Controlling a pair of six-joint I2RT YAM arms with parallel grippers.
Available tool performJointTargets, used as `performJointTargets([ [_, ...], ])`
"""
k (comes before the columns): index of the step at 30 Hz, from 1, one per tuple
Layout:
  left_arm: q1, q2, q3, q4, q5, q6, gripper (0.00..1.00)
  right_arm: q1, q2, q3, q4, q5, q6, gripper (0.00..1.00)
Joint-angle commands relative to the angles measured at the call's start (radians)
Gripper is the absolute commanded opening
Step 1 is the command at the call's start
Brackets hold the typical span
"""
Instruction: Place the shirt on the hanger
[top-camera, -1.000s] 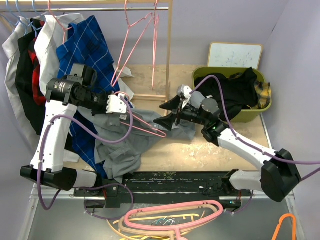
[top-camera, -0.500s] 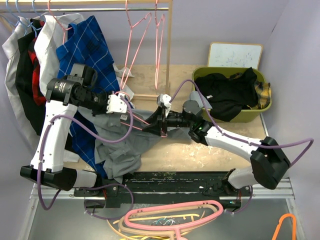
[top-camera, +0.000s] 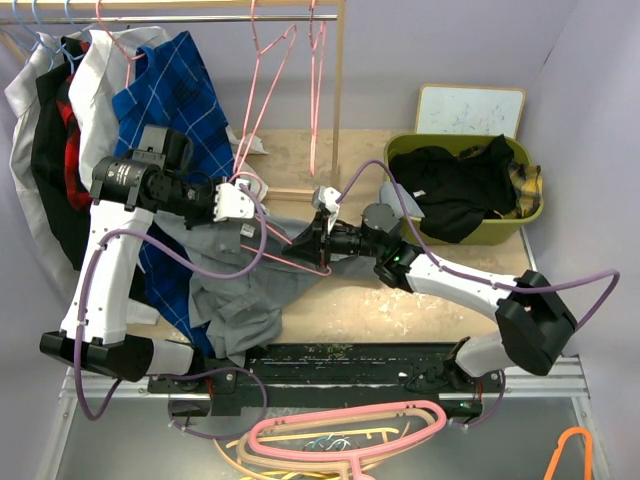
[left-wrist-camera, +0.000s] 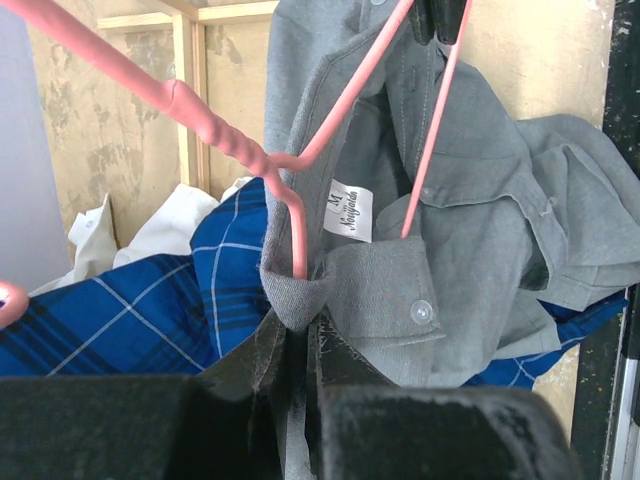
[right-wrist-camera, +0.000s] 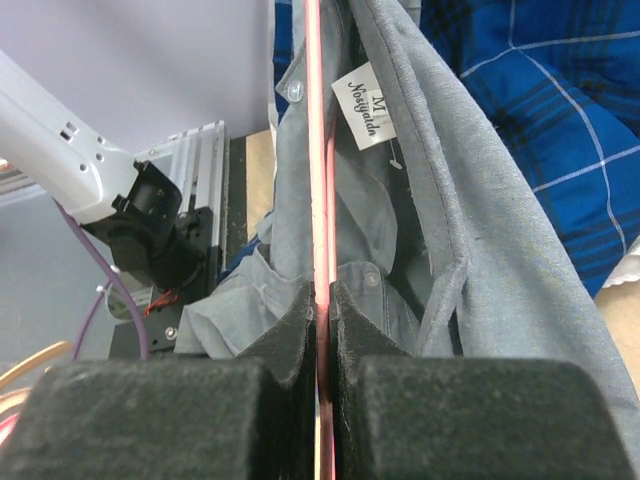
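The grey shirt (top-camera: 250, 290) lies crumpled on the table under both arms, its collar lifted. My left gripper (top-camera: 240, 205) is shut on the collar's edge; the left wrist view shows the shirt (left-wrist-camera: 480, 200) pinched at my left gripper (left-wrist-camera: 298, 325). The thin pink hanger (top-camera: 290, 250) runs from the collar toward the right arm, and one hanger (left-wrist-camera: 215, 125) arm dips inside the collar fold. My right gripper (top-camera: 312, 245) is shut on the wire. In the right wrist view the hanger (right-wrist-camera: 316, 150) passes straight through my right gripper (right-wrist-camera: 322, 300), beside the shirt (right-wrist-camera: 480, 220).
A blue checked shirt (top-camera: 170, 90) and other garments hang from the rail at the back left, with spare pink hangers (top-camera: 290, 60) by a wooden post (top-camera: 338, 90). A green bin (top-camera: 533, 216) holds dark clothes at right. Chunky pink hangers (top-camera: 350, 435) lie below the arm bases.
The right gripper swung left from open beside the shirt and closed on the hanger wire. The left arm stayed almost still, holding the collar.
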Motion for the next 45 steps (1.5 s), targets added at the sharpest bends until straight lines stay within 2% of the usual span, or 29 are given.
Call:
performJointTargets([
  [1, -0.022, -0.012, 0.006, -0.009, 0.218, -0.063, 0.06, 0.018, 0.020, -0.003, 0.255, 0.118, 0.106, 0.00],
  [7, -0.021, -0.012, -0.001, 0.023, 0.320, -0.121, 0.06, 0.038, 0.078, 0.007, 0.316, 0.132, 0.151, 0.00],
  [13, -0.022, 0.000, 0.001, 0.013, 0.391, -0.136, 0.17, 0.050, 0.097, 0.009, 0.319, 0.152, 0.142, 0.00],
  [18, -0.025, -0.001, -0.040, -0.011, 0.338, -0.118, 0.24, 0.050, 0.051, -0.012, 0.319, 0.221, 0.105, 0.00],
  [28, -0.035, -0.011, -0.107, -0.019, 0.239, -0.130, 0.24, 0.050, 0.028, -0.047, 0.367, 0.263, 0.111, 0.00],
  [32, -0.042, -0.006, -0.143, -0.017, 0.195, -0.147, 0.27, 0.051, 0.011, -0.061, 0.386, 0.289, 0.112, 0.00],
  [33, -0.042, -0.003, -0.150, -0.017, 0.188, -0.150, 0.22, 0.051, 0.008, -0.063, 0.390, 0.292, 0.111, 0.00],
  [35, -0.043, 0.001, -0.159, -0.011, 0.180, -0.155, 0.00, 0.050, 0.005, -0.066, 0.396, 0.295, 0.111, 0.00],
  [41, -0.045, -0.082, -0.167, 0.091, 0.196, -0.198, 0.00, 0.050, 0.000, -0.068, 0.406, 0.287, 0.128, 0.00],
  [45, -0.045, -0.085, -0.110, 0.063, 0.214, -0.210, 0.00, 0.049, -0.018, -0.096, 0.429, 0.281, 0.172, 0.02],
])
